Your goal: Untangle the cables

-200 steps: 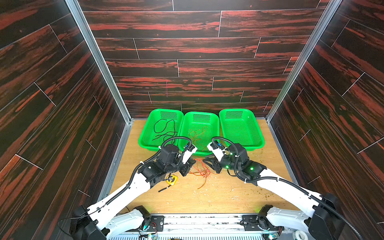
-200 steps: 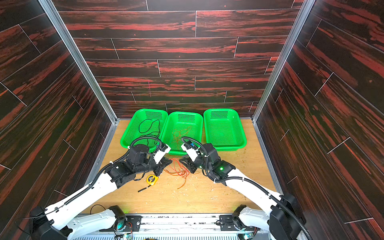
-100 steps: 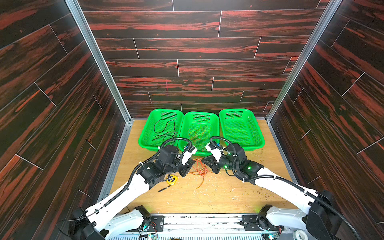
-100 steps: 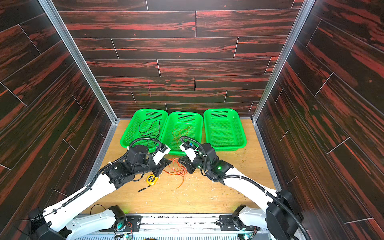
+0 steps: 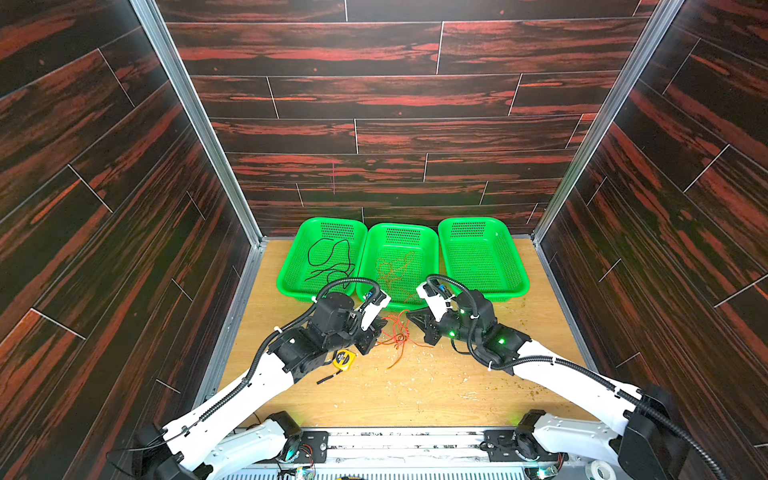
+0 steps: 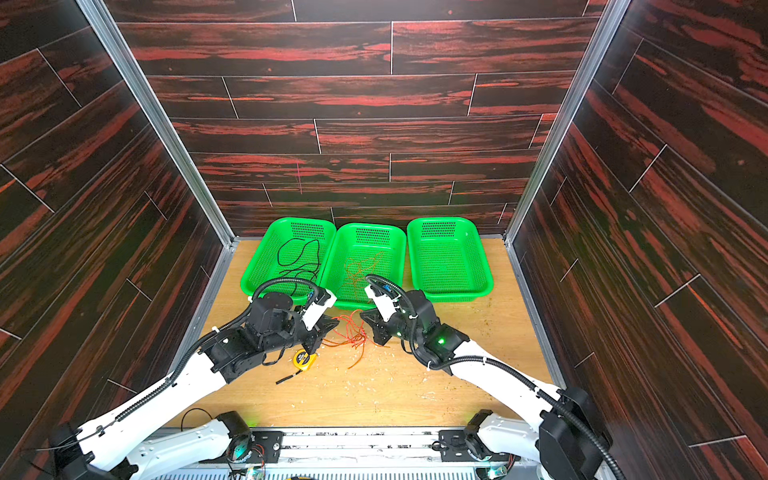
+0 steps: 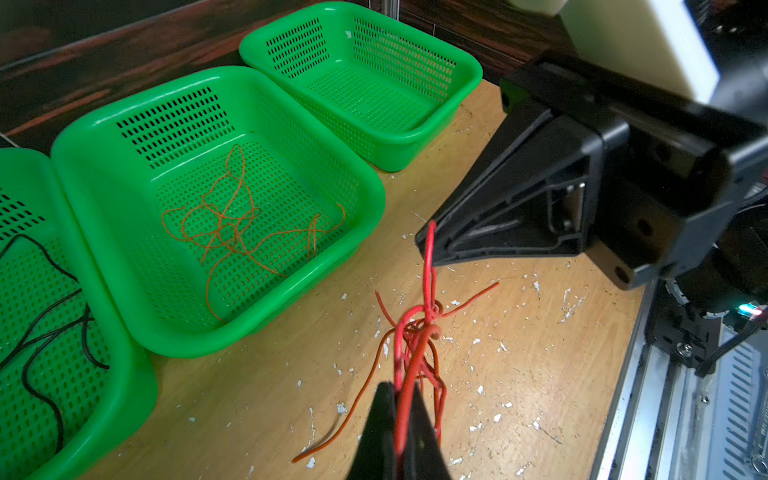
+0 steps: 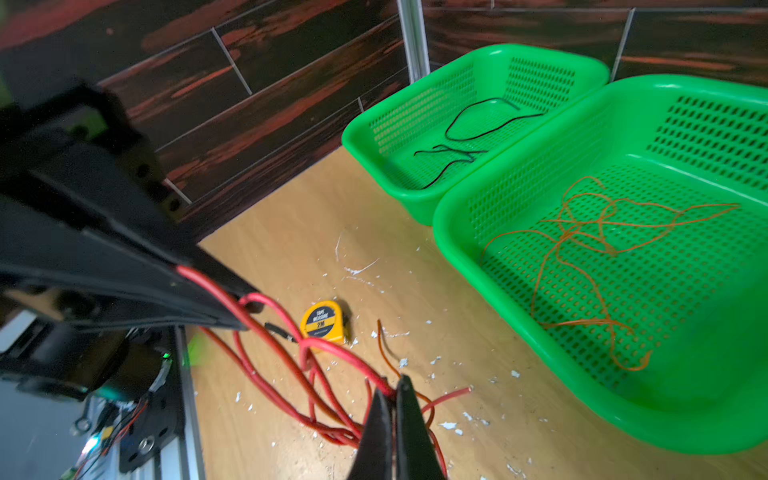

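Three baskets (image 5: 473, 266) back a flake-strewn table (image 5: 415, 390) inside dark plank walls (image 5: 374, 104); left gripper (image 7: 398, 397) and right gripper (image 8: 392, 390) pinch red cable (image 7: 409, 328).

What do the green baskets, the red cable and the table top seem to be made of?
The green baskets look like moulded plastic: glossy, with regular rows of slots. The red cable is probably wire in smooth plastic or rubber insulation; it bends in loose loops. The table top looks like pale wood or wood-look board: matt, with visible grain.
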Robot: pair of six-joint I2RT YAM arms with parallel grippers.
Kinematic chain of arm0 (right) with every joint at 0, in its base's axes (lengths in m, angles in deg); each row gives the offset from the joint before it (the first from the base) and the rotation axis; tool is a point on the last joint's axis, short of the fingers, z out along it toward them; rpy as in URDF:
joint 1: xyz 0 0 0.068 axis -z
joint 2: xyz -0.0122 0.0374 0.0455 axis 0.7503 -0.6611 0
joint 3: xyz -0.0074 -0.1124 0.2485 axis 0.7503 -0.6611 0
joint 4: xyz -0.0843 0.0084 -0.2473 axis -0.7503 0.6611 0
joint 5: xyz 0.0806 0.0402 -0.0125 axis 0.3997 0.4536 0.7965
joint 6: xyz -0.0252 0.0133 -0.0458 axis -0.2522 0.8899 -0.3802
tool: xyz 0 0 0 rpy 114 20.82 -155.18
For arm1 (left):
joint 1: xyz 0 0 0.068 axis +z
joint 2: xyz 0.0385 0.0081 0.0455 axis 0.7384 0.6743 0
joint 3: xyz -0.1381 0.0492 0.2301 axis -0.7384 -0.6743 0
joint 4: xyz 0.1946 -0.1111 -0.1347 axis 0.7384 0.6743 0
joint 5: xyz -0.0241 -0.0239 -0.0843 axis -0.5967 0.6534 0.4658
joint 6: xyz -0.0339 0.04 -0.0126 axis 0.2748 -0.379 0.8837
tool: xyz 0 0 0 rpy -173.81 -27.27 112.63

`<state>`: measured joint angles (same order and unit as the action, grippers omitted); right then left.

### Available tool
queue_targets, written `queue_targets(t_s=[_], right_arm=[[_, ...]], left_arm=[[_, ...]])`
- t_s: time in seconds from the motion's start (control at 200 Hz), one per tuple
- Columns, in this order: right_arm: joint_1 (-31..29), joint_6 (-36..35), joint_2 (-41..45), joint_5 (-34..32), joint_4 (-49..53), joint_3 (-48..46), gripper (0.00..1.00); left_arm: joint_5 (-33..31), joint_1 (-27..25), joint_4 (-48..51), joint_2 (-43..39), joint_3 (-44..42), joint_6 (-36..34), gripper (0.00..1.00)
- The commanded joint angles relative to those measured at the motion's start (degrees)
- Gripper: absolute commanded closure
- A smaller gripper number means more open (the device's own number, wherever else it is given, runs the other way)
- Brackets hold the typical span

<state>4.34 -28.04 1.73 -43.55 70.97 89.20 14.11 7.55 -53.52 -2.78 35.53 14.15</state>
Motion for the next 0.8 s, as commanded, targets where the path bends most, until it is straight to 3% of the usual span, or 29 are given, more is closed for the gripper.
queue_targets(t_s=[0.0,0.356,0.792], right_arm=[[0.8,1.4,0.8,-8.1,2.9,-0.8,1.00],[2.8,4.9,4.1,-17.9,5.7,-3.8,1.00],[12.1,7.4,9.1,-16.3,8.9,-8.0,1.00]], left_arm=[[-1.7,0.0,0.8,-2.8,-1.0,0.3,1.00],[-8.1,0.0,3.1,-7.4,-2.6,2.7,1.00],[-12.7,0.1,4.7,-10.1,-4.0,4.9,1.00]])
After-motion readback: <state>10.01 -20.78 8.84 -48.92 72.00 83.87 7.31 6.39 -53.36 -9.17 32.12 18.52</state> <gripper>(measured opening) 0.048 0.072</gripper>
